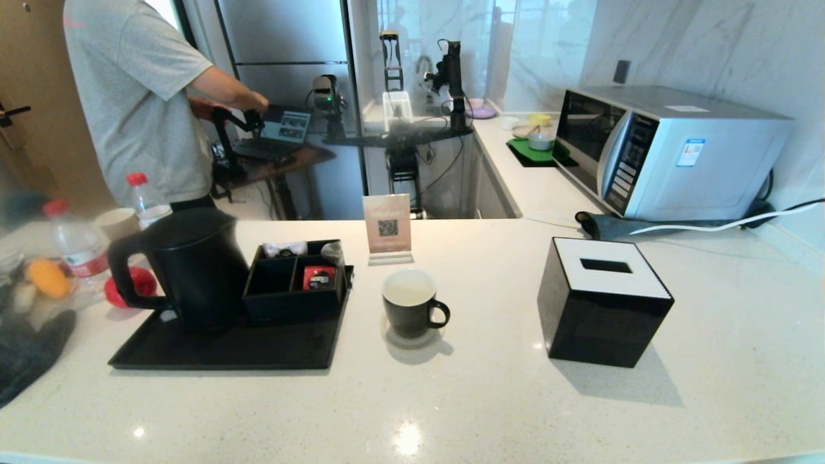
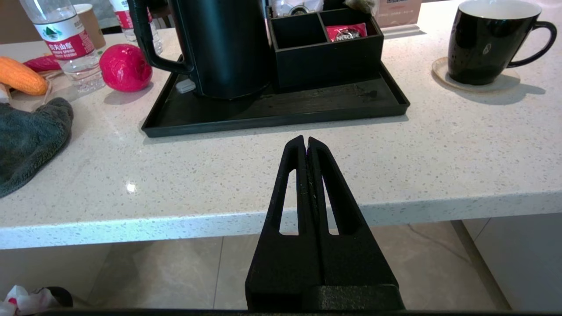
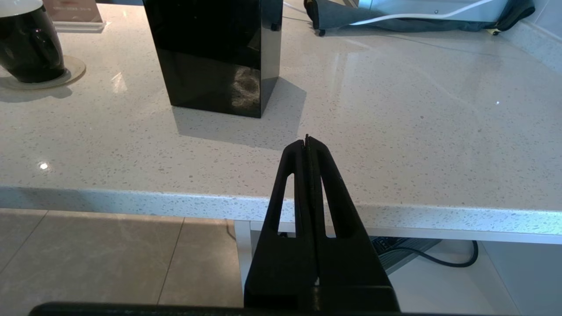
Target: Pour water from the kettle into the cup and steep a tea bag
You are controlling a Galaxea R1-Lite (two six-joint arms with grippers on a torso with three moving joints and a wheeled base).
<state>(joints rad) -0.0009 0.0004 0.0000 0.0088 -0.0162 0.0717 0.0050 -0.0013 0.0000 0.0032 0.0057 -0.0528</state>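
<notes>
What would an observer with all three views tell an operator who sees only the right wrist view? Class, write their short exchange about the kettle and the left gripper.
Operator: Where is the kettle?
Observer: The kettle stands on a black tray, to the robot's left of the cup, beside an organizer box.
Operator: What is the left gripper doing?
Observer: The left gripper is shut and empty, pointing toward the tray and touching nothing.
</notes>
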